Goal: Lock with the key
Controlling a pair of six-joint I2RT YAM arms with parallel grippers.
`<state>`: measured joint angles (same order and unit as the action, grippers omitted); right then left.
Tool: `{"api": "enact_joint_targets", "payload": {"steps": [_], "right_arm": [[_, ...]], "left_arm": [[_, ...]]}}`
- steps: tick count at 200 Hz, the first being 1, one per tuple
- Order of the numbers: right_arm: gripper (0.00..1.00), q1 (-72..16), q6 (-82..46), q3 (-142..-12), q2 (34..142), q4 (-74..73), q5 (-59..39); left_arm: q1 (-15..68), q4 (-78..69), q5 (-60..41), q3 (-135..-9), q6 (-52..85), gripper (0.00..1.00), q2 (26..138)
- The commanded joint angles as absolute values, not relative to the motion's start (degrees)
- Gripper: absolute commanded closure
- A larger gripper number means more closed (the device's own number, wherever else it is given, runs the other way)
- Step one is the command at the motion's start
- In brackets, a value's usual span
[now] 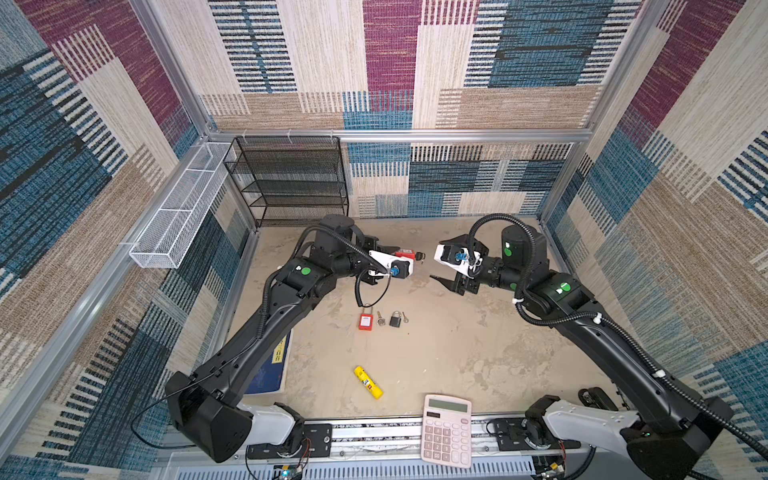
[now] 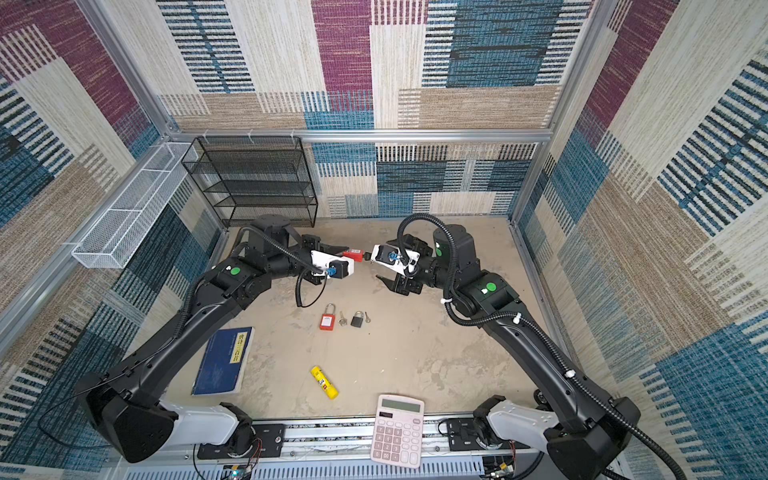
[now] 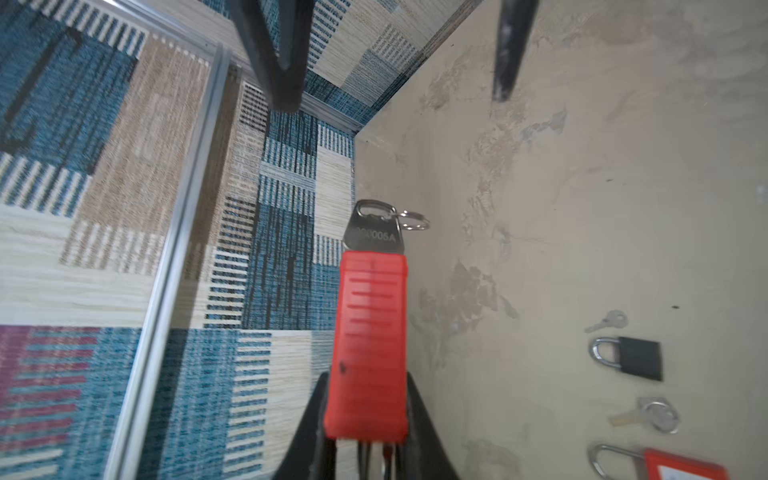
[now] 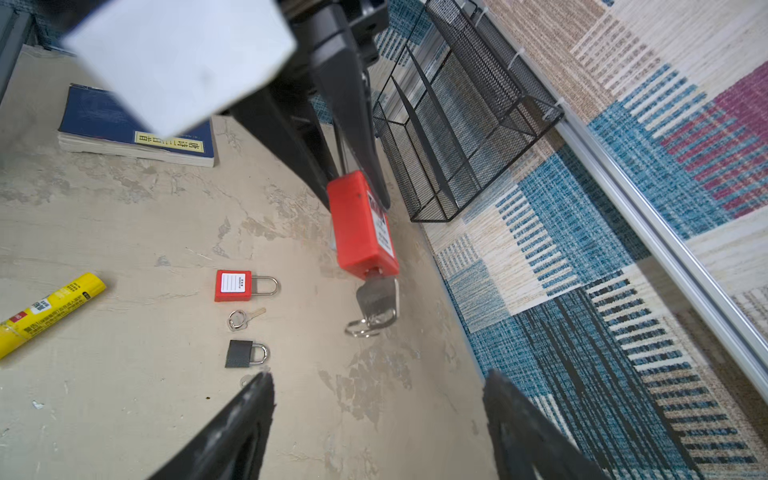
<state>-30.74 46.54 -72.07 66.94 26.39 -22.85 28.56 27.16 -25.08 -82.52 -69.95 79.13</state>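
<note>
My L pincer (image 3: 368,401) is clamped on the red lock (image 3: 370,332), squeezing its body near the loop end. So the key (image 3: 374,232) sticks out of the far end, away from L & toward my R pincer (image 4: 380,376). R is wide apart w/ nothing in it. The key sits just ahead of R's tips, not touching them. Step, I think: key is in, R is lined up to work it. Next I'd bring R fwd so the flat key head goes btwn the tips, squeeze, then twist, w/ L holding tight so the lock can't spin. Can't see the loop, L hides it, so idk if it's pushed in yet
</note>
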Motion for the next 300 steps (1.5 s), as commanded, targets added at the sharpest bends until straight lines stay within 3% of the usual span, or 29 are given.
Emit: {"api": "enact_joint_targets", "payload": {"steps": [1, 37, 83, 300], "right_arm": [[0.19, -30.7, 48.2, -72.4, 67.9, 21.4, -27.2], [0.21, -30.8, 42.9, -77.2, 72.0, 21.1, -40.6], [0.24, -30.8, 40.4, -81.2, 76.9, 23.1, -48.1], [0.66, -32.9, 37.5, -81.6, 83.0, 18.8, -48.0]], "left_arm": [[26.9, 38.2, -32.7, -86.8, -61.8, 1.0, 80.5], [25.6, 38.9, -39.0, -86.5, -56.5, 1.0, 79.3], [23.8, 40.4, -42.2, -87.3, -55.7, 1.0, 78.8], [23.6, 38.4, -43.7, -87.1, -56.0, 1.0, 79.3]]}}
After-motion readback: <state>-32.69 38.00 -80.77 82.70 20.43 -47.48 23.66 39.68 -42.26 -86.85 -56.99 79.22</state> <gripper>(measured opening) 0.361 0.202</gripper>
